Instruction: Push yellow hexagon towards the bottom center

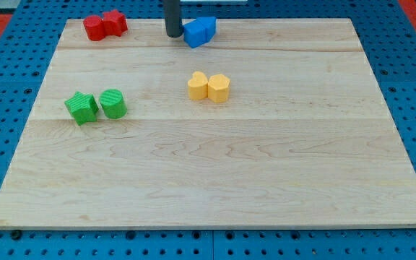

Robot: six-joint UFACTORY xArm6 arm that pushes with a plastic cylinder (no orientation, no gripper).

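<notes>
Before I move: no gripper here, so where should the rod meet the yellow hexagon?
Meet the yellow hexagon on its top-facing side, from the view's top. My tip sits up-left beside the blue blocks; the yellow heart touches the hexagon's left, so avoid that side.

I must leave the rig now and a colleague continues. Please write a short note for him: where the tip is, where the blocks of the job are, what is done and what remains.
My tip stands at the view's top, just left of the blue blocks and close to them, well above the yellow pair.
The yellow hexagon lies a little above the board's middle, touching a second yellow block on its left.
Done: nothing that shows; the hexagon is far from the bottom center.
Left: bring the tip above the hexagon, then push it down toward the bottom edge of the board, probably drifting slightly left.
</notes>
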